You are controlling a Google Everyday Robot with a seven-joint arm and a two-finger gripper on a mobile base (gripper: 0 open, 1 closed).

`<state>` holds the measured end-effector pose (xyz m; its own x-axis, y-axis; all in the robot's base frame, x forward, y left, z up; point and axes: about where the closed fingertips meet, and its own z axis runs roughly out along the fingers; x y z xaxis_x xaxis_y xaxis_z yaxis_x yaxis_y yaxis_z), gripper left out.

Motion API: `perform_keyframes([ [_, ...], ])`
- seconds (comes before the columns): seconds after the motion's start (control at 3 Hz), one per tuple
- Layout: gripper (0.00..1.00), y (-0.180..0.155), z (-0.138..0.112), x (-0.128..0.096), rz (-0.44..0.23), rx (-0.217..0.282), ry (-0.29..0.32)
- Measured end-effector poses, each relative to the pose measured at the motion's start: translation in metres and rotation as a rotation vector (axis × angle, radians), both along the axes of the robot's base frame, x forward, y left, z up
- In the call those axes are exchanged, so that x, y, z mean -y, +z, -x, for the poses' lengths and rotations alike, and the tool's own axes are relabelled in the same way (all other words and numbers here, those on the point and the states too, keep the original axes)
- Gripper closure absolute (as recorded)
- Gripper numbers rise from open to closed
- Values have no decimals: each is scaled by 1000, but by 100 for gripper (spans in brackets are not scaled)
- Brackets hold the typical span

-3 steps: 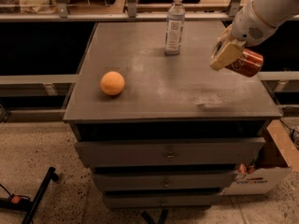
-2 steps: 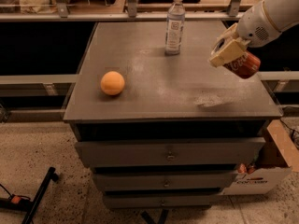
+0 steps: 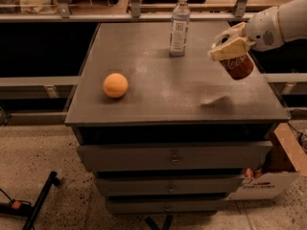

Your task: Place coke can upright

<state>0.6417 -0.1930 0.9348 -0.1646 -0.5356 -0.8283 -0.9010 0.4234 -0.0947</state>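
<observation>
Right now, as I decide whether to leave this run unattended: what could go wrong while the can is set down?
1. The gripper holds the coke can tilted above the cabinet top; released at that angle, it would likely tip over.
2. It hangs near the right edge, so a toppled can might roll off toward the cardboard box below.
3. The water bottle stands upright to the can's left; a wide swing could knock it.
</observation>
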Motion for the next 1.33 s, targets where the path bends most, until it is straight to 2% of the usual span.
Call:
perform_keyframes([
  [0.67,100,-23,-29,-4,-285,9,-9],
  [1.0,100,-32,-46,-5,-379,17,-5],
  [1.33,100,-32,-46,-6,-382,17,-4],
])
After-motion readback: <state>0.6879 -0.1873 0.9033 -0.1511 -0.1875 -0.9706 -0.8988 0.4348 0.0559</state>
